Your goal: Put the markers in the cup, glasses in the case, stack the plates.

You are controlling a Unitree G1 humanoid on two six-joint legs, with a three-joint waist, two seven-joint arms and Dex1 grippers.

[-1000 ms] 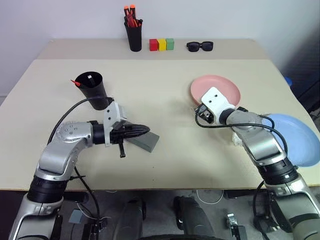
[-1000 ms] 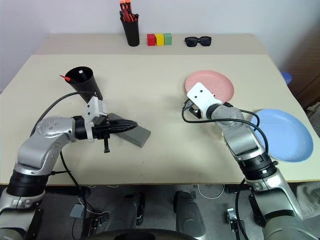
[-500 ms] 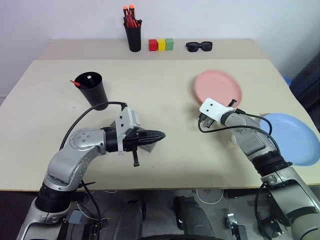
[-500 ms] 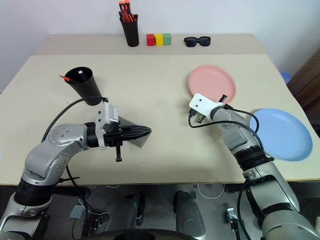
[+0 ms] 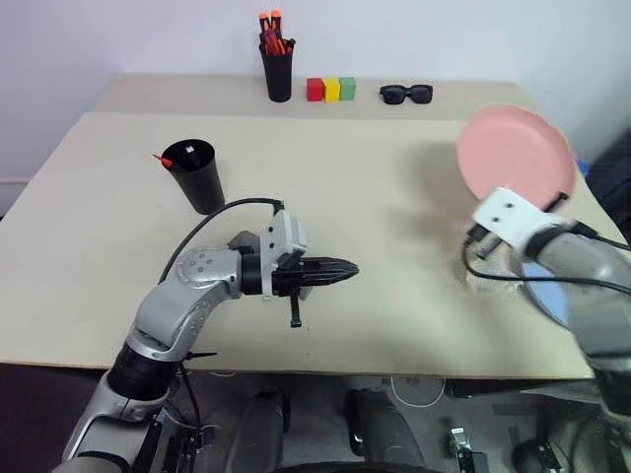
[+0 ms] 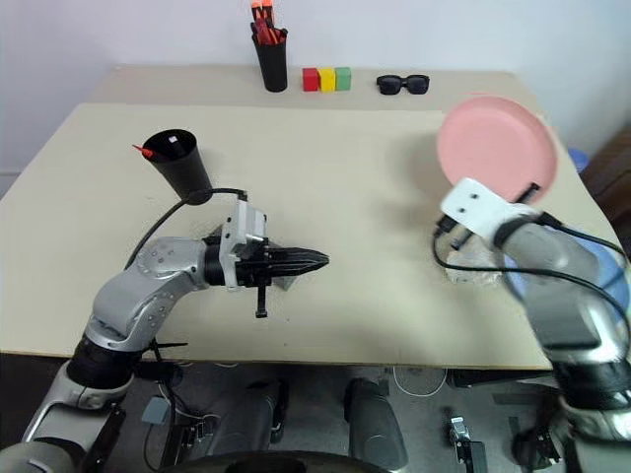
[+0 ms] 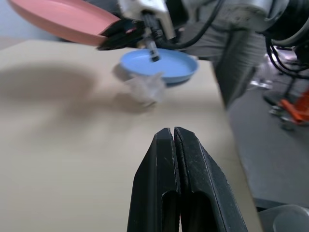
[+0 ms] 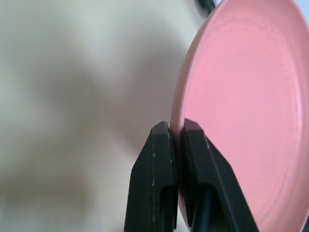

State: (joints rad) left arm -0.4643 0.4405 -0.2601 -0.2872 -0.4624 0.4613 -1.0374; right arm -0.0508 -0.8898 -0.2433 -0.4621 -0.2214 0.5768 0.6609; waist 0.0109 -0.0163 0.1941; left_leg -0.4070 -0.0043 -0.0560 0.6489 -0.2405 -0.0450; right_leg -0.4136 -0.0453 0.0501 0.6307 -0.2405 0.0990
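The right claw (image 8: 176,133) pinches the rim of the pink plate (image 5: 515,155), which is lifted off the tabletop (image 5: 394,197) and tilted up near its right edge. The right wrist view shows the rim wedged between the two fingers. The left wrist view shows the blue plate (image 7: 159,65) lying flat at the tabletop's right edge, below the pink one, with a small crumpled clear scrap (image 7: 145,88) just beside it. The left claw (image 5: 340,269) is clenched on nothing, pointing level across the tabletop. The black cup (image 5: 197,175) stands at the left with a red-tipped marker (image 5: 164,159) poking over its rim. No writing can be read anywhere.
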